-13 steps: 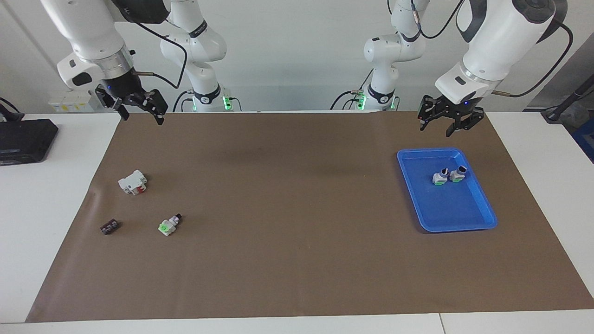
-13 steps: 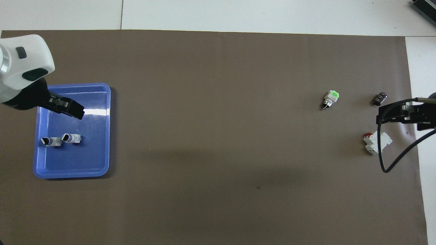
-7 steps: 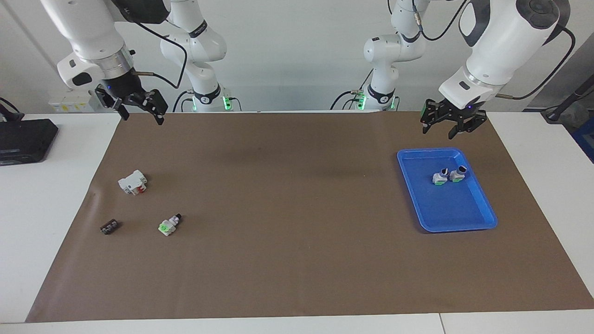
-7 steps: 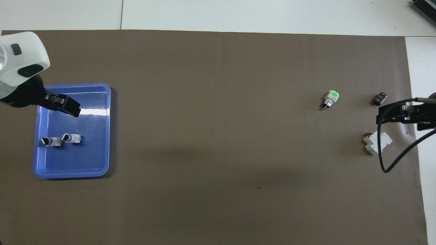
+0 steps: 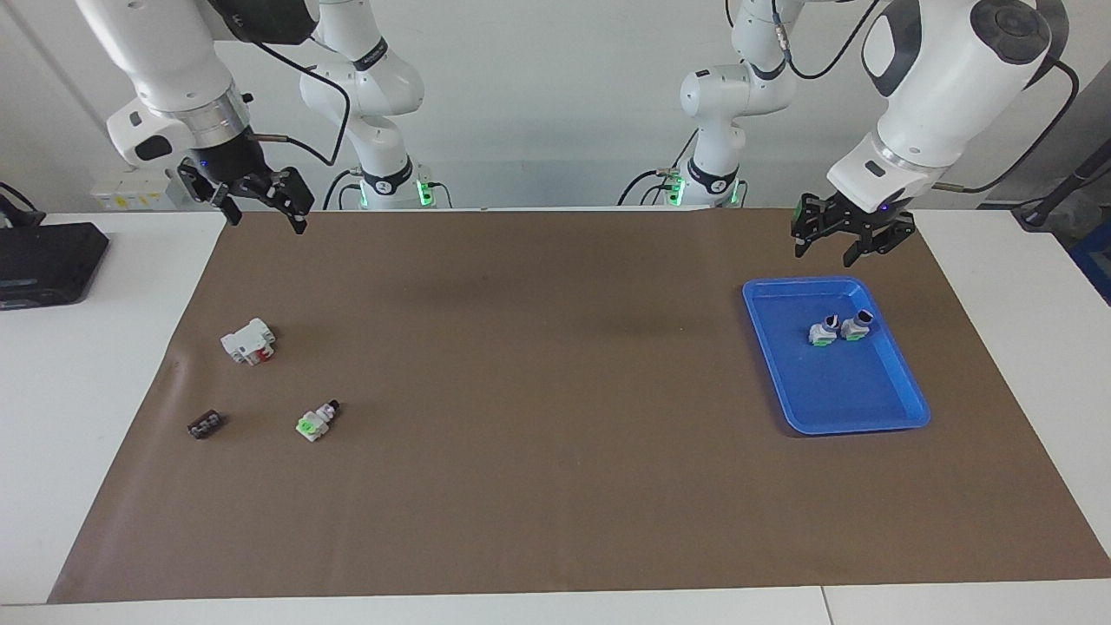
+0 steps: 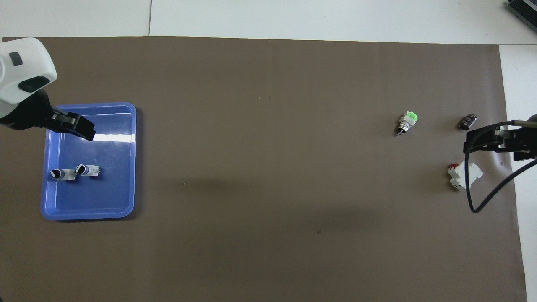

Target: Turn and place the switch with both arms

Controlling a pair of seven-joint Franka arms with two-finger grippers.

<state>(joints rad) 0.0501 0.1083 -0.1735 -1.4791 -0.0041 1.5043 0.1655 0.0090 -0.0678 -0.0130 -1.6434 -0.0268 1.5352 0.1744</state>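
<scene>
Left gripper (image 5: 851, 242): hung in the air, empty, over the tray; jaws stood apart.
Right gripper (image 5: 257, 207): hung in the air, empty, over the mat at the right arm's end; jaws spread wide.
Tray (image 5: 877, 404): blue, lay on the mat at the left arm's end of the surface.
Switches in tray (image 5: 840, 329): two small white ones with green faces and dark knob ends, side by side and almost touching, in the half of the tray nearer the robots.
Third switch (image 5: 316, 421): white with a green face and dark knob, lay on its side on the mat toward the right arm's end, well apart from both grippers.
Orange face: I could not make one out on any of the three switches.
White block (image 5: 247, 340): larger, with red parts, lay on the mat nearer the robots than the third switch.
Dark part (image 5: 204, 424): small, lay beside the third switch, closer to the mat's edge at the right arm's end.
Mat (image 5: 538, 391): brown, covered most of the white surface (image 5: 52, 373).
Black box (image 5: 43, 260): sat on the surface off the mat, at the right arm's end.
</scene>
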